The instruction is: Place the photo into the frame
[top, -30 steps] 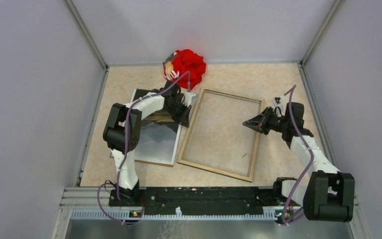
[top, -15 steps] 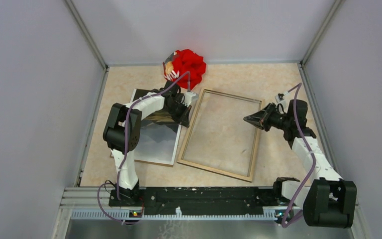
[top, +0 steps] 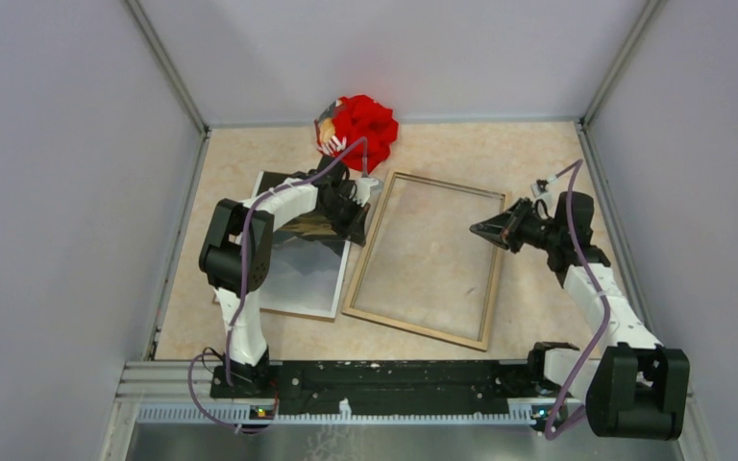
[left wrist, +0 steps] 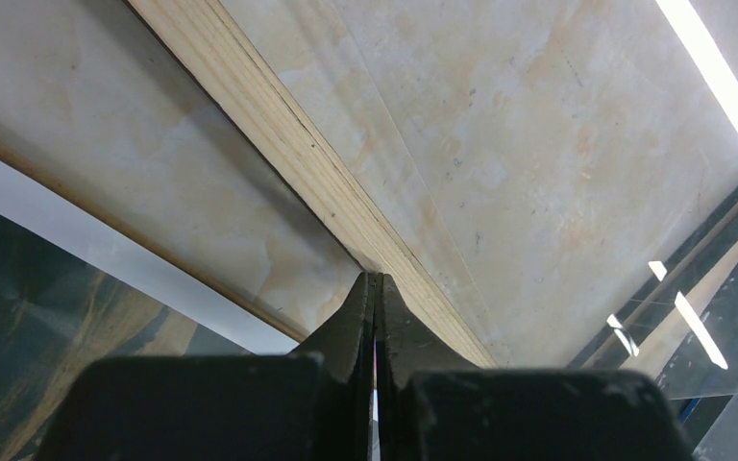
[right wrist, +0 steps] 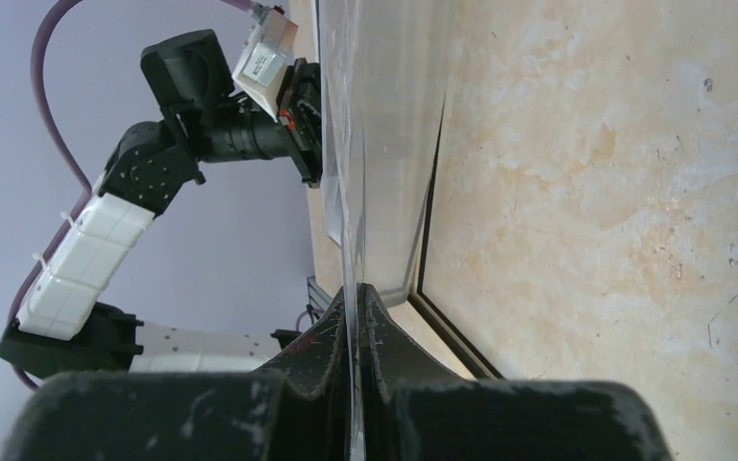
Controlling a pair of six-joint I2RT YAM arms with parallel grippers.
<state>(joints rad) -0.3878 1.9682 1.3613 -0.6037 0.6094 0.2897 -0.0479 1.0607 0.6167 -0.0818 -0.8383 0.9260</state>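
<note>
Frame point(top: 413, 327) lies flat mid-table point(top: 538, 154), wood-coloured back up, a bit skewed, far end leaning to the right. Photo point(top: 307, 274) lies picture-side up just left of it, long sides approx. parallel, w/ a thin strip of table betw. the two, so it's not in the frame. L arm reaches across the photo's far half & hides part of it. Red cloth bundle point(top: 365, 125) sits at the table's far edge, beyond the photo's far-right corner.

R gripper point(top: 478, 230) hovers over the frame's right rail, approx. midway along it, pointing left across the opening. R wrist view: jaws are closed on the edge of a clear sheet point(right wrist: 384, 144), seen nearly edge-on and running away from the fingers point(right wrist: 327, 336) toward the L arm point(right wrist: 106, 230) on the far side. The sheet's R end is held up off the table, w/ the frame's black edge below it. In the top view the sheet is barely visible, just faint reflections over the opening.

L gripper point(top: 357, 213) is low approx. midway along the frame's left rail. L wrist view: its fingers point(left wrist: 351, 317) are pressed together, tips right by the outer side of the frame's wooden rail. Can't tell if anything thin is pinched betw. them. Same view shows the photo's white edge & dark print at lower left, and light reflections on the clear sheet at right.
</note>
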